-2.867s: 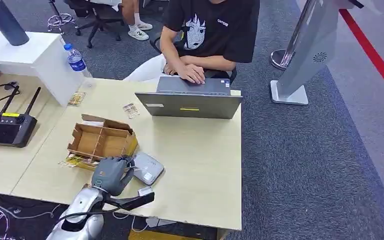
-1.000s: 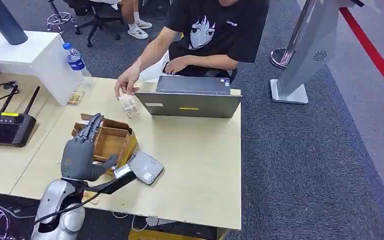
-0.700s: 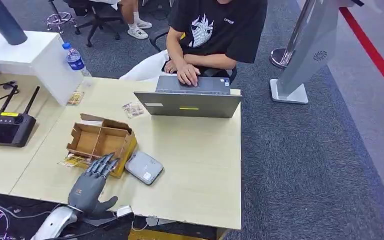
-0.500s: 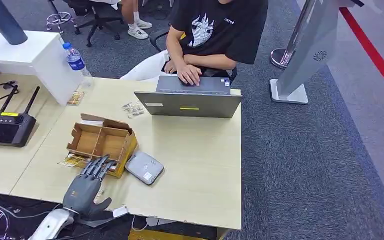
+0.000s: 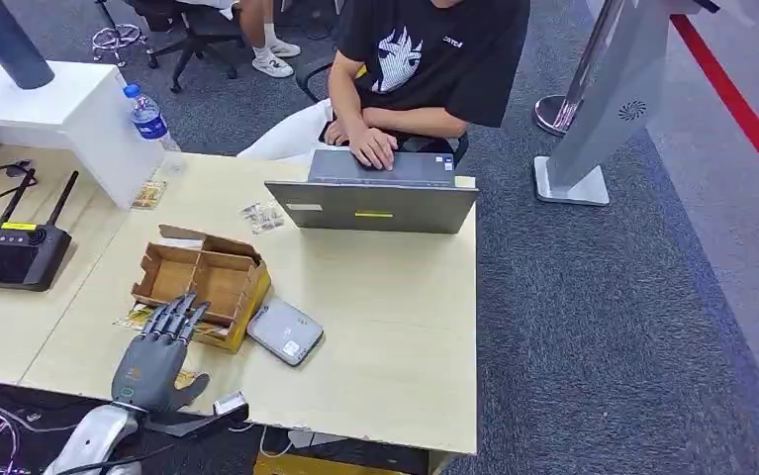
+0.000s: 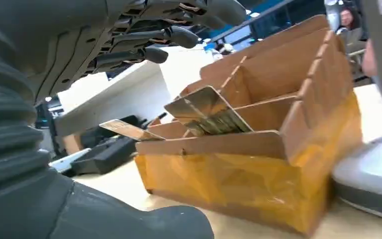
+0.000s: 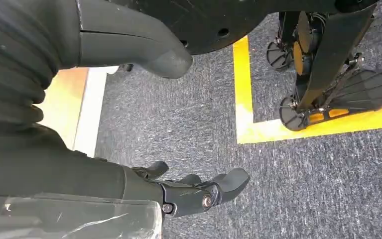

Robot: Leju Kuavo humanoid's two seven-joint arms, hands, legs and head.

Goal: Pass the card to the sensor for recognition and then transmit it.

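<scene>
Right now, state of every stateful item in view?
left hand: empty, fingers spread, over table edge by the box
right hand: empty, hanging over carpet
cardboard box: open-topped, cards leaning inside
card reader: flat beside box, nothing on it
laptop: open, person typing
water bottle: upright, capped

A person in a black printed T-shirt (image 5: 425,59) sits behind an open grey laptop (image 5: 373,203) on the pale wooden worktop (image 5: 395,327). A black remote controller (image 5: 14,252) and a water bottle (image 5: 149,119) stand farther left.
</scene>
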